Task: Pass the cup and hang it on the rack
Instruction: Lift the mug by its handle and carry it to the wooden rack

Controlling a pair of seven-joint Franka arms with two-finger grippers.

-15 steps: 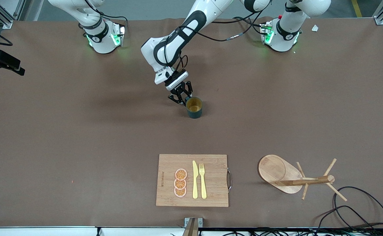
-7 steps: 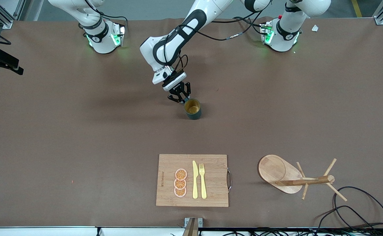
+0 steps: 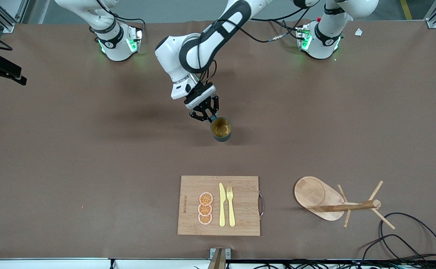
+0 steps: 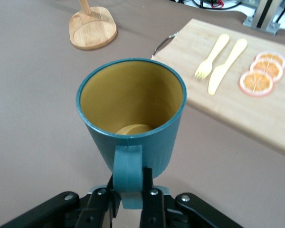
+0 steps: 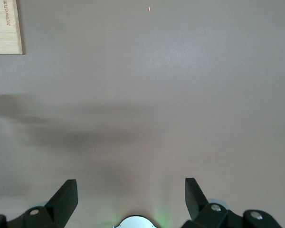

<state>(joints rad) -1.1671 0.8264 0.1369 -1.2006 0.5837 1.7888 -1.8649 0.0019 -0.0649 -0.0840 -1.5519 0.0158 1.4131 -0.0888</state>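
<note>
Cup was in the air over mid-table, farther from the front camera than the board, held up by its handle. The left gripper had its fingers pinched tight on that little handle, cup mouth up and tipped a bit, so you could see the tan inside. From the front view I couldn't tell how far the cup's bottom was above the table.

Right gripper was spread wide with nothing in it, hanging over bare table. That arm was just waiting; in the front view its base and gripper at the right arm's end showed.

Counts: 1 cup, 1 rack, 1 board, 3 orange slices in a row on it, 1 knife, 1 fork.

The rack sat near the front edge toward the left arm's end, beside the board. The front view showed its post and pegs, while the left wrist view caught only the oval base and the bottom of the post. The left wrist view was the only one that showed the pinch on the handle properly. The right wrist view gave just a corner of the board.
</note>
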